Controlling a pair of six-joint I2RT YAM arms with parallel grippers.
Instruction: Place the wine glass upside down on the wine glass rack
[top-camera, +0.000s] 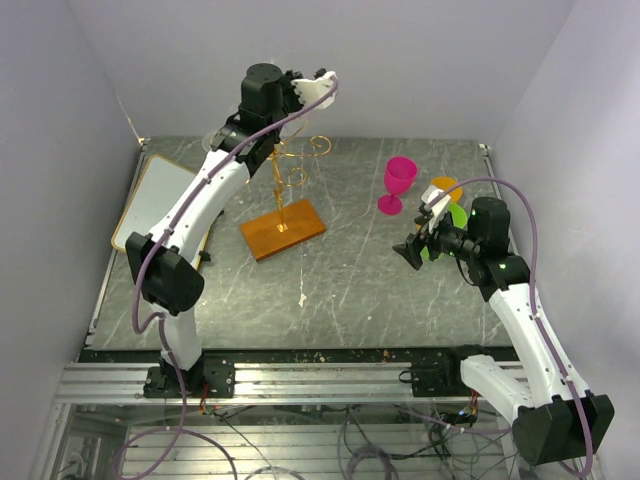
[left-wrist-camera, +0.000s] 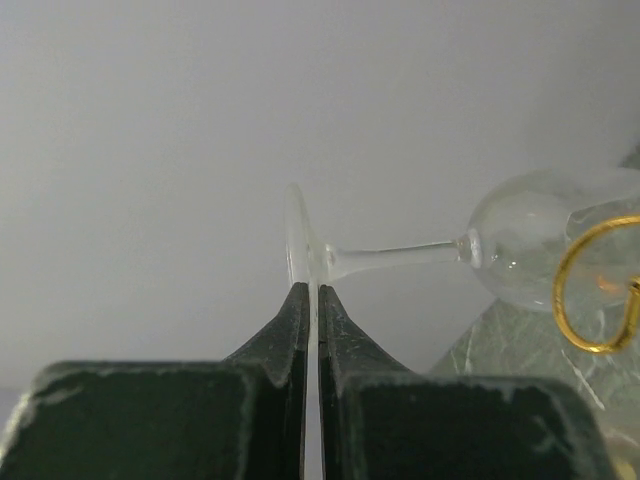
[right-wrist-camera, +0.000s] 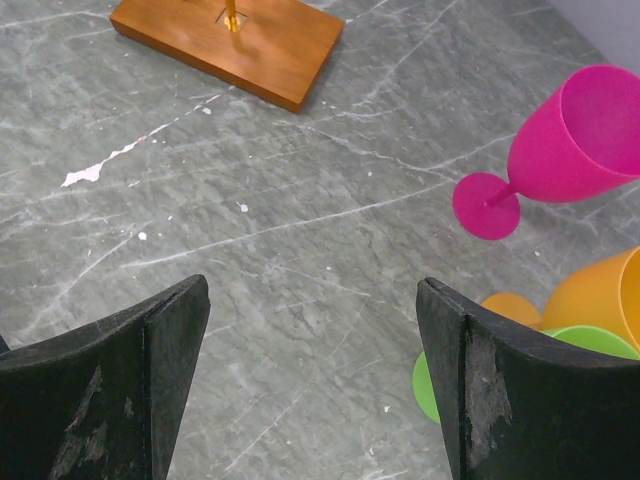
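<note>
My left gripper (left-wrist-camera: 312, 288) is shut on the flat foot of a clear wine glass (left-wrist-camera: 520, 240). Its stem runs right to the bowl, which lies against a gold curled scroll arm (left-wrist-camera: 585, 290) of the wine glass rack. In the top view the left gripper (top-camera: 318, 88) is raised high over the rack's gold wire top (top-camera: 296, 165), which stands on an orange-brown wooden base (top-camera: 283, 228); the clear glass is hard to make out there. My right gripper (top-camera: 410, 250) is open and empty, well above the table, its fingers wide apart (right-wrist-camera: 310, 290). The rack's base (right-wrist-camera: 240, 40) lies beyond it.
A pink goblet (top-camera: 398, 182) stands right of the rack, with an orange cup (top-camera: 447, 188) and a green cup (top-camera: 457, 215) beside my right arm. They also show in the right wrist view: pink goblet (right-wrist-camera: 570, 140). A white rounded-corner board (top-camera: 150, 200) lies at the left.
</note>
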